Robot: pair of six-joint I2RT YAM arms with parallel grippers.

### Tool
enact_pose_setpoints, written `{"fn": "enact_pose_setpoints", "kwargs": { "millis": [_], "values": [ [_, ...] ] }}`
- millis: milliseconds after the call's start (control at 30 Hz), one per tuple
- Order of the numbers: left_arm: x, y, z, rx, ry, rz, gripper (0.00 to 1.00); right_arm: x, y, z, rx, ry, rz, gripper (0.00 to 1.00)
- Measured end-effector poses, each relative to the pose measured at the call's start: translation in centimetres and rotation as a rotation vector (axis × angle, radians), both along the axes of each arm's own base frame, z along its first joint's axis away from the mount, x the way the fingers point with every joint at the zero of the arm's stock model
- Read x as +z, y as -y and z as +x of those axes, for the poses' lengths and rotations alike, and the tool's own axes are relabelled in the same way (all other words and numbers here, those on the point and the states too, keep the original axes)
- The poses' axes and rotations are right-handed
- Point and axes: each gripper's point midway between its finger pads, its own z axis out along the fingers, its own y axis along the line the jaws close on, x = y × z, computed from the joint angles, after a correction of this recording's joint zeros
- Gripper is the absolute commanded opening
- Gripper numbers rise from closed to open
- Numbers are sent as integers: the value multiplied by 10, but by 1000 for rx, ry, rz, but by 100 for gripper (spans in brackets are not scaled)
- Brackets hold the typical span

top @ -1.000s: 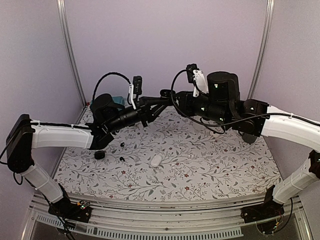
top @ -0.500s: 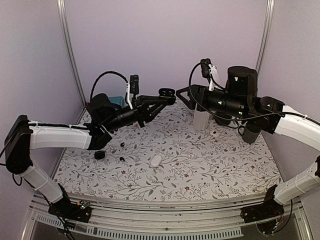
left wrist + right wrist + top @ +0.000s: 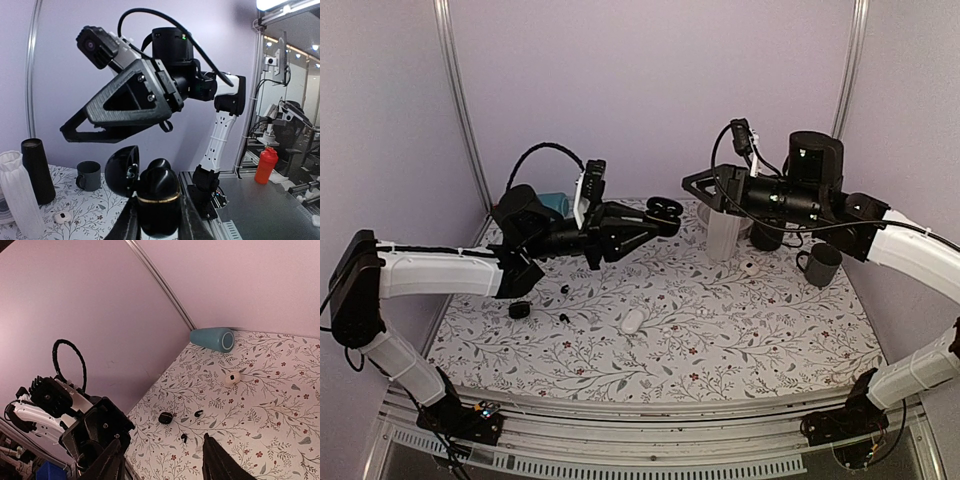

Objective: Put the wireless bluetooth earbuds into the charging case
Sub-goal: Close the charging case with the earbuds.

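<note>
The job is only partly done. Low in the middle of the top view, nearest to us, a white case (image 3: 632, 321) lies on the flowery surface (image 3: 720, 340). Just behind it, toward the left of the frame, lie the two black earbuds (image 3: 563, 317). One is a bit farther back than the other, and a round black thing (image 3: 519, 310) sits beside them. So the earbuds are not in a case yet, and they have to be picked up and put in. Farther back, near the middle of the frame, the left gripper (image 3: 159, 220) is up in the air. It is squeezed tight on the black charging case (image 3: 159, 192). The lid (image 3: 121, 172) is flipped open, so that step looks done. I cannot tell if anything sits inside. The right gripper (image 3: 162, 441) hangs close to the case, on its right in the top view. Its two fingers are apart and nothing is between them. The earbuds are down on the surface, well away from both grippers. At the back are a white ribbed vase (image 3: 723, 235), a grey mug (image 3: 820, 265) and a teal cup (image 3: 555, 203) lying on its side.
</note>
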Motion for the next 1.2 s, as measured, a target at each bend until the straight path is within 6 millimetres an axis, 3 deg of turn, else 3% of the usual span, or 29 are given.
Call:
{"fn": "enact_pose_setpoints", "kwargs": {
  "millis": [300,533,800,1200],
  "values": [
    [16,1,-12,-80,31,-25,0,-34,-37,-20,249,-53,-33,49],
    [7,5,-8,-85,-4,-7,0,-21,-32,-37,309,10,16,50],
    [1,7,-5,-89,-43,5,0,-9,-28,-43,327,61,55,52],
    [-4,8,12,-73,-129,13,0,-16,-25,-59,379,86,70,54]
  ]
}}
